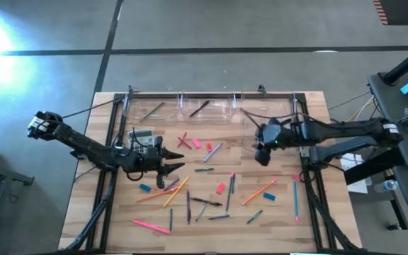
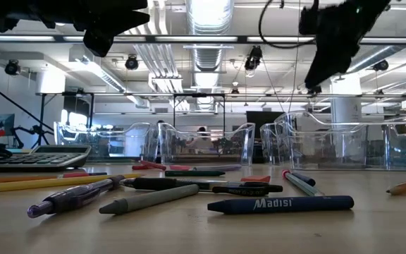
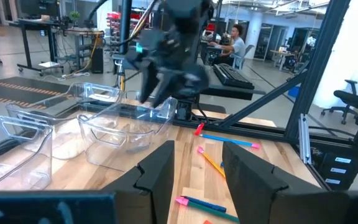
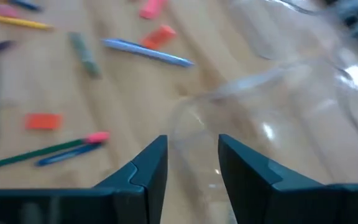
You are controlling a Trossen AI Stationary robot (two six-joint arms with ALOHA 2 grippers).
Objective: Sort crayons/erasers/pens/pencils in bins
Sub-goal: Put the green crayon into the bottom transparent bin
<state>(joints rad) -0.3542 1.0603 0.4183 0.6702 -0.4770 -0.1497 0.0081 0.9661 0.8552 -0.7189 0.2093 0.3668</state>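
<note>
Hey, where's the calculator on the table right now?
High view: the calculator lies on the table's left side, just behind the left gripper and near the leftmost bin.

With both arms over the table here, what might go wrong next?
1. The right gripper hangs open close above a clear bin's rim; moving off low, it might knock the light bin out of line.
2. The left gripper hovers open over tightly scattered pencils and pens; coming down and closing there might catch two at once or grab the wrong kind.

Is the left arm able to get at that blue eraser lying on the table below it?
Probably yes: the left gripper hangs well above the table, beside the blue eraser, which lies alone on bare wood with nothing over it.
</note>
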